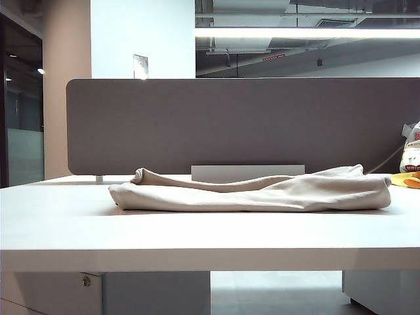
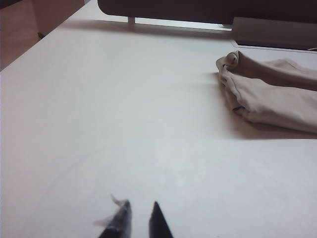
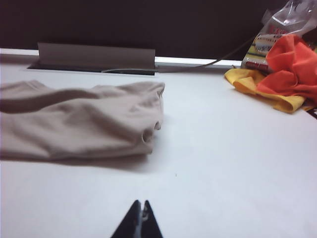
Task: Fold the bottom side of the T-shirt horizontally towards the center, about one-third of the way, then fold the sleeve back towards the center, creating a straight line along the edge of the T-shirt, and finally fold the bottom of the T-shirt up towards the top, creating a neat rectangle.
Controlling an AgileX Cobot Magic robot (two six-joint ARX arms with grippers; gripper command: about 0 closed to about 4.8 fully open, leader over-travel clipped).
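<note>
T-shirt (image 1: 252,191) lies folded in a long, rumpled bundle across the middle of the white table (image 1: 197,236), in front of the grey partition (image 1: 236,121). Left gripper (image 2: 140,214) raised over bare table, well clear of shirt, fingertips slightly parted, empty. Right gripper (image 3: 140,210) near shirt's other end, fingertips pressed together, empty. Orange-yellow cloth (image 3: 282,74) at far corner.

white table (image 1: 197,230): folded beige t-shirt (image 1: 262,191) centre, yellow/orange cloth (image 3: 277,79) + packet (image 3: 270,44) far right.

Soft matt cotton T-shirt (image 1: 262,192); smooth white table (image 1: 197,230).
</note>
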